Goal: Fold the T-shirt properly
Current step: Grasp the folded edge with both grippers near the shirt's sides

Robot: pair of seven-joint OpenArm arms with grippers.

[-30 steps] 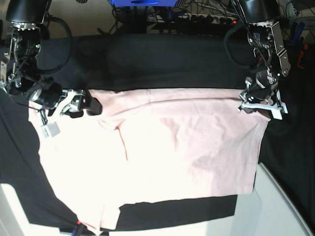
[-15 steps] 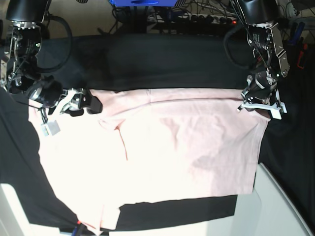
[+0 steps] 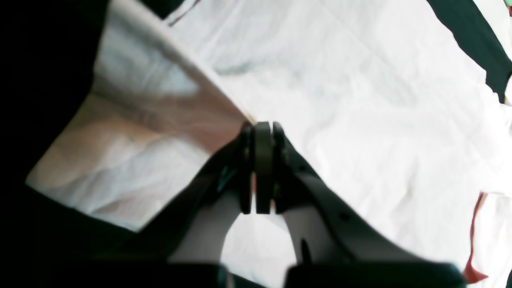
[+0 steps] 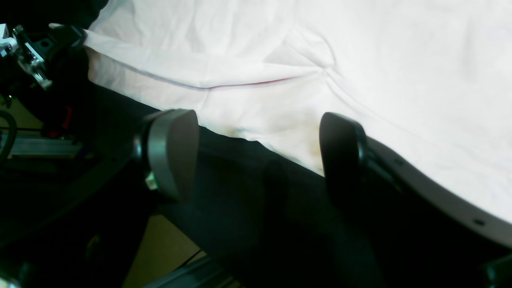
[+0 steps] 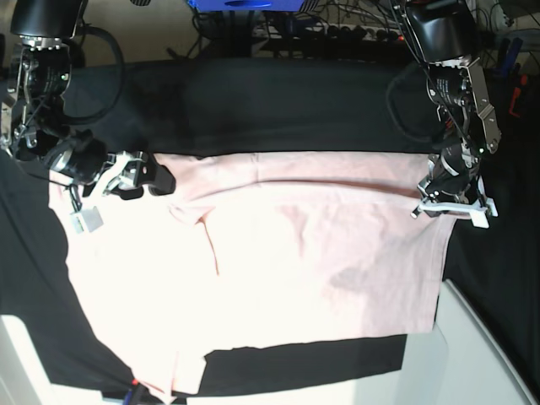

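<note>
One big pink shirt [image 5: 304, 253] lies spread flat across the middle of the black bench [image 5: 278, 101]. It looks soft, thin and light, so it will bend and sag when lifted. Corners and edges are the best spots to grab. The left gripper [image 3: 258, 168], at the right, has its jaws pinched on the shirt's edge. The right gripper [image 4: 256, 152], at the left edge, has its jaws wide apart and holds nothing.

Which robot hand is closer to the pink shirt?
Left. The left gripper is shut on the T-shirt, pinching its edge. The right gripper is open at the shirt's other edge, holding nothing.
</note>
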